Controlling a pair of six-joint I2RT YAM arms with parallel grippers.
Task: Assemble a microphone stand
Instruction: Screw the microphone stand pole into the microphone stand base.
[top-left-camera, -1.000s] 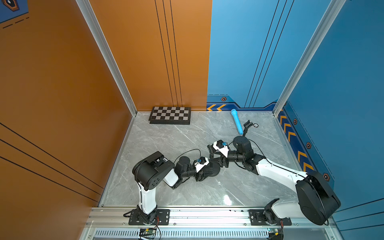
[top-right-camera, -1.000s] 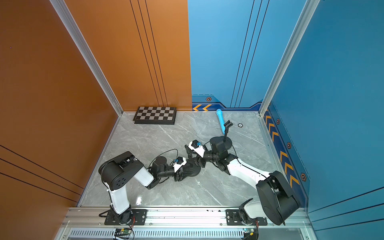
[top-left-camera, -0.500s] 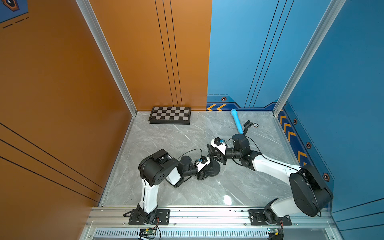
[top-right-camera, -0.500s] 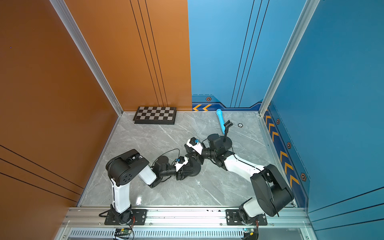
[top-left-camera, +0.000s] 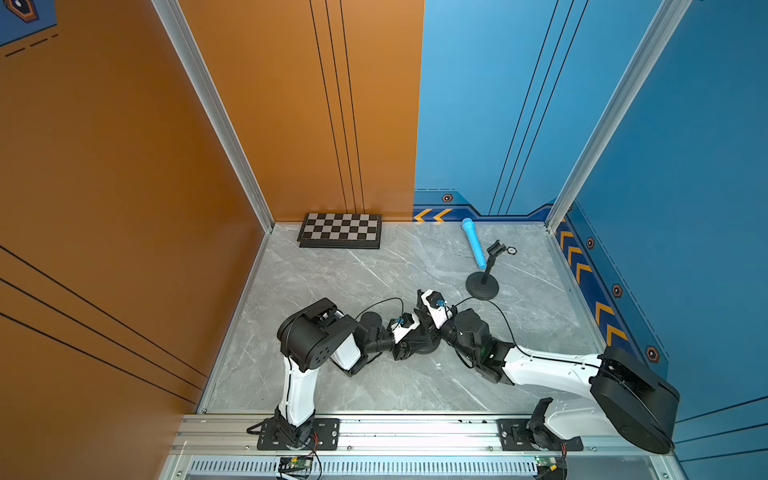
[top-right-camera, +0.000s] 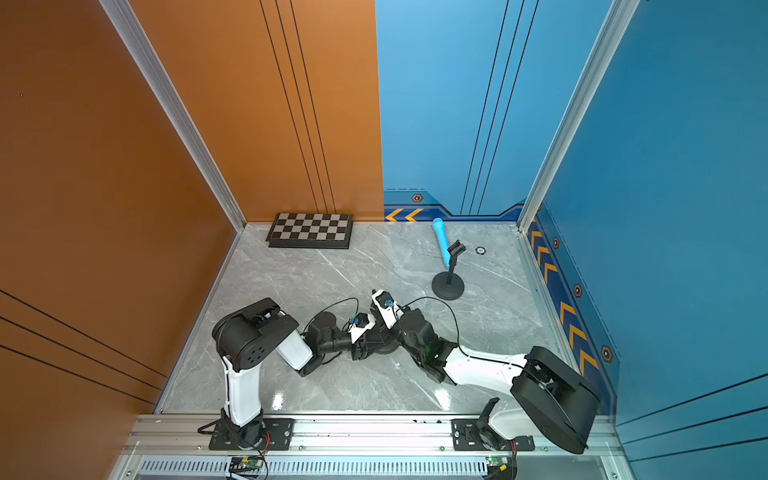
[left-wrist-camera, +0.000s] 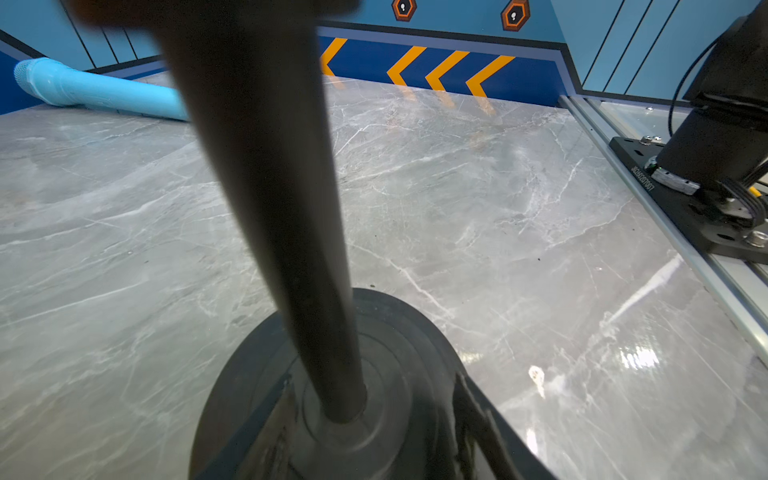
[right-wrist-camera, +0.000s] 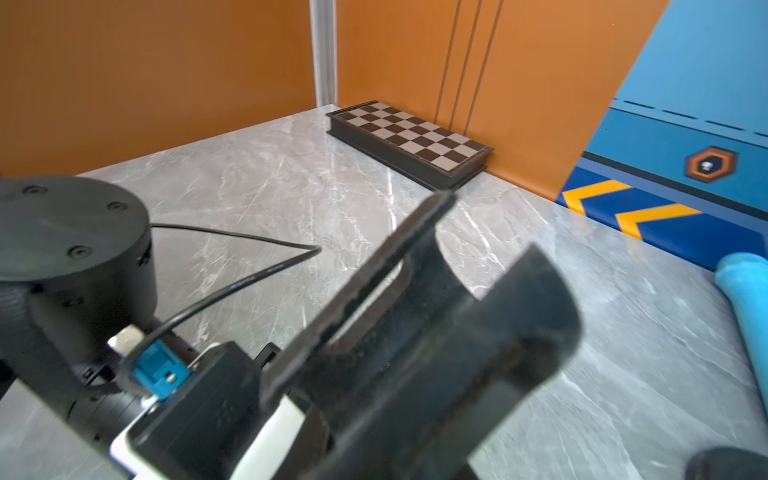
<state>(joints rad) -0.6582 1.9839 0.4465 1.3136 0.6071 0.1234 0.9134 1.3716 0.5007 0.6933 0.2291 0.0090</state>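
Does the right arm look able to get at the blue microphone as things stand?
Probably yes: bare table lies between the right gripper and the blue microphone; only the upright stand, close beside its near end, crowds the approach.

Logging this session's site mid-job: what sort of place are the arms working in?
Likely a purpose-built robot test cell: orange panels and blue panels in aluminium framing box in a marble-look tabletop, and the robot's mounting rail runs along its front.
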